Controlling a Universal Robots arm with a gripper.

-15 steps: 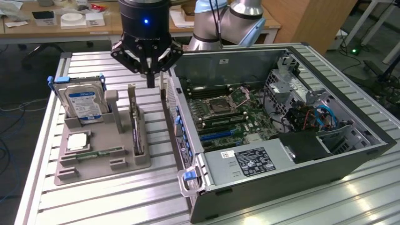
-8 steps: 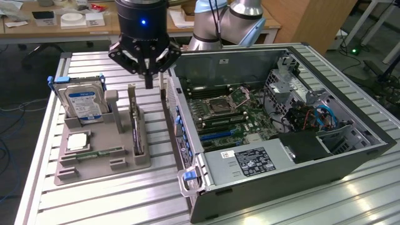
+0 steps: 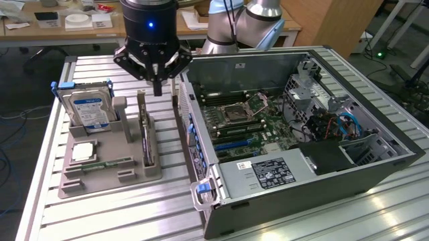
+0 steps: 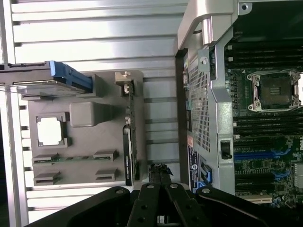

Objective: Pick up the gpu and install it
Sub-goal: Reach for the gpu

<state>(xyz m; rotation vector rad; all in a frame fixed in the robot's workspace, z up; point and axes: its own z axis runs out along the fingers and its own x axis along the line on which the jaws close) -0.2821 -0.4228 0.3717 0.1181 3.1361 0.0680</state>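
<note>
Installation not begun: the gpu [image 3: 142,128] stands on edge in the grey holder [image 3: 100,176], left-centre of the exterior view, uninstalled, while the gripper [image 3: 157,91] hangs close above it, pinched shut and holding nothing.

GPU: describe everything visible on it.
The gpu is a thin flat card, dark with a brownish face and a silvery metal end. It stands on edge in a slot of the gray holder, between the hard drive and the computer case. The shut gripper hangs close above, apart from it.
</note>
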